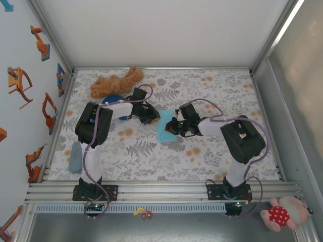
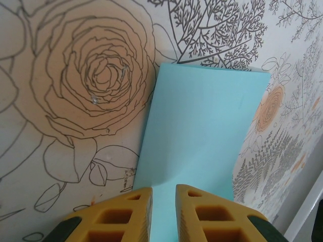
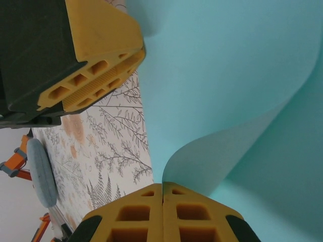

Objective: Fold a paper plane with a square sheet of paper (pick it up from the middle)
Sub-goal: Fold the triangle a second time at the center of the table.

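Paper sheet (image 1: 164, 134), light cyan-blue and folded narrow, lies in the middle of the floral-printed surface (image 1: 212, 156) in the top view, between the two arms. The left gripper (image 1: 153, 118) meets its far left corner and the right gripper (image 1: 170, 128) its right side. A brown plush toy (image 1: 116, 80) and a dark blue dome (image 1: 111, 99) sit behind the left arm. A grey oblong pad (image 1: 75, 156) lies near the left edge.

In the left wrist view, the yellow fingers (image 2: 121, 219) stand a narrow slit apart over the sheet's near edge, with cyan showing in the slit. Whether they pinch it I cannot tell. The sheet lies flat beside a large orange rose print (image 2: 96, 75).

In the right wrist view, the fingers (image 3: 202, 217) are clenched together, grasping a flap of the sheet that curls up from their tips. One finger of the left gripper sits at the upper left, by the sheet's edge.
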Robot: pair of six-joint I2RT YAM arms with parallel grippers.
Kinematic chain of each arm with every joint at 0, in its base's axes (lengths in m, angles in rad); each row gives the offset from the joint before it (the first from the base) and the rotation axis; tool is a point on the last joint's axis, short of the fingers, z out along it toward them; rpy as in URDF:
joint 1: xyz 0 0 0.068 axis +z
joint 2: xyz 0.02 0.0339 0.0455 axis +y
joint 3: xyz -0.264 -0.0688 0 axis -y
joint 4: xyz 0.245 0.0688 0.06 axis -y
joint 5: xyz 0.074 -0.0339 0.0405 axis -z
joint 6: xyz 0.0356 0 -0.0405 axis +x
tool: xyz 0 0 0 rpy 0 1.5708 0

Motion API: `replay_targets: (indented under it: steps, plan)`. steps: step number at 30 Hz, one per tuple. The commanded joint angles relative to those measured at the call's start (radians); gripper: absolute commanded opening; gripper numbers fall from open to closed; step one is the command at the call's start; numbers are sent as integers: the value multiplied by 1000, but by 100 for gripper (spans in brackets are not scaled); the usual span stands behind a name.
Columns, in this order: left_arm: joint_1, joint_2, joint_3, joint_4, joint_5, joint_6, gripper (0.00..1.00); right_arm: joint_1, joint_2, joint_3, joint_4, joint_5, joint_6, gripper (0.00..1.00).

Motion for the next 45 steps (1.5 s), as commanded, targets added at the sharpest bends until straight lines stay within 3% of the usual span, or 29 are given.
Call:
replay_targets:
  steps: [1, 11, 24, 45]
  plan:
    - [-5, 48, -6, -57, -22, 21, 22, 14, 34, 44, 39, -1, 13, 0]
    - [-9, 47, -10, -58, -20, 21, 22, 25, 96, 78, 64, 22, 31, 0]
    - [-12, 46, -9, -55, -17, 21, 22, 28, 83, 93, -47, 73, -17, 0]
    - [-15, 46, -12, -51, -12, 22, 22, 32, 116, 125, -72, 66, -21, 0]
